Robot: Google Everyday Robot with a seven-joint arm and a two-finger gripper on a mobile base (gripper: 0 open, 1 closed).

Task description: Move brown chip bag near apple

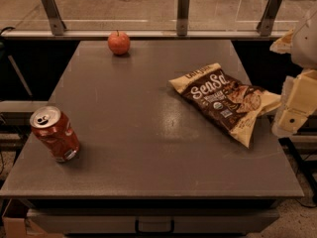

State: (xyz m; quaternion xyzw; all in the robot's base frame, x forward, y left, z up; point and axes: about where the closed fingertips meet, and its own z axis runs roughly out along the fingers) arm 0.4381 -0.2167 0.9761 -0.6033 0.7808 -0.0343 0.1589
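Observation:
The brown chip bag (225,99) lies on the right half of the grey table (143,148), with white "Sea Salt" lettering and tan-yellow edges. The apple (119,42) is small, round and red-orange, and stands at the table's far edge, left of centre, well apart from the bag. My gripper (293,112), cream-coloured, is at the right edge of the view, well above the bag's right corner. The bag's right end looks slightly raised there.
A dented red soda can (54,133) stands tilted near the table's front left. A glass barrier with metal posts (183,11) runs behind the far edge. A drawer handle (154,226) shows under the front edge. Dark gaps flank the table.

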